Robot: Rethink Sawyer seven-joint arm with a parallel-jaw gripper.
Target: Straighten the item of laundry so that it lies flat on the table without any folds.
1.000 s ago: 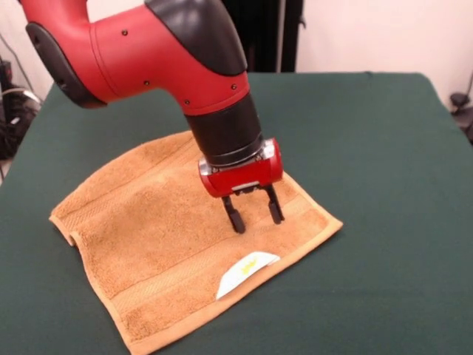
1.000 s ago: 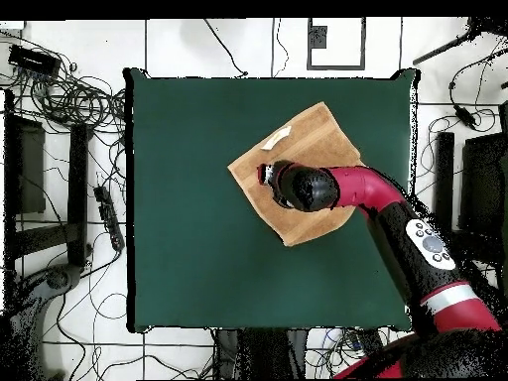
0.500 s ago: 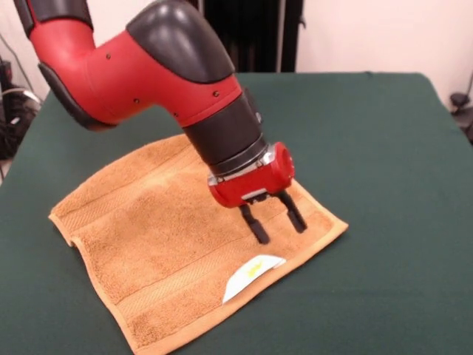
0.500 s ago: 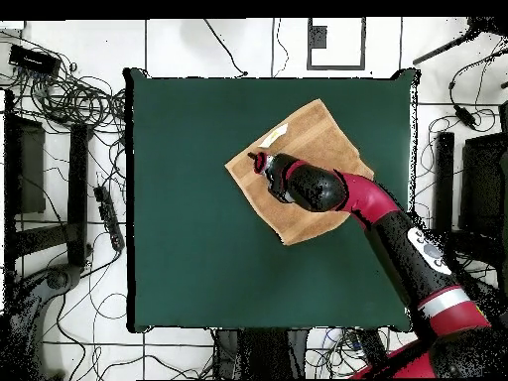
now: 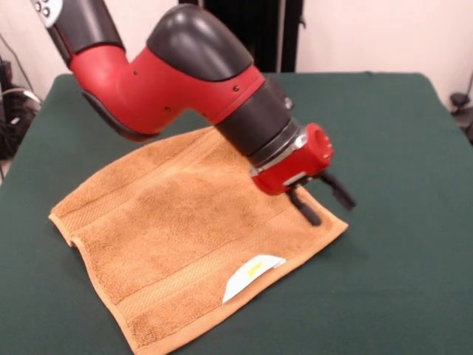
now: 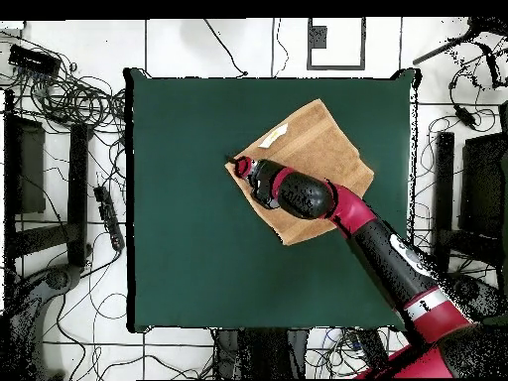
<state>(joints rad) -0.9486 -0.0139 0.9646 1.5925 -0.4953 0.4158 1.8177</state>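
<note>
since the earlier frame the gripper (image 5: 327, 201) has swung across the towel (image 5: 177, 229) toward its corner, tilting outward, and the towel's corner there has slid a little the same way. the gripper's two black fingers stand spread apart, grasping nothing, over the towel's edge at that corner. the towel lies spread on the green desk (image 5: 399, 148), with its white label (image 5: 251, 275) showing and one far corner curled under.

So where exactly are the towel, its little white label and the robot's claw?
towel (image 5: 162, 237): front view, middle of the terry surface.
white label (image 5: 250, 276): front view, centre of the tag by the near hem.
gripper (image 5: 325, 201): front view, midway between its two black fingertips, which stand apart.
</note>
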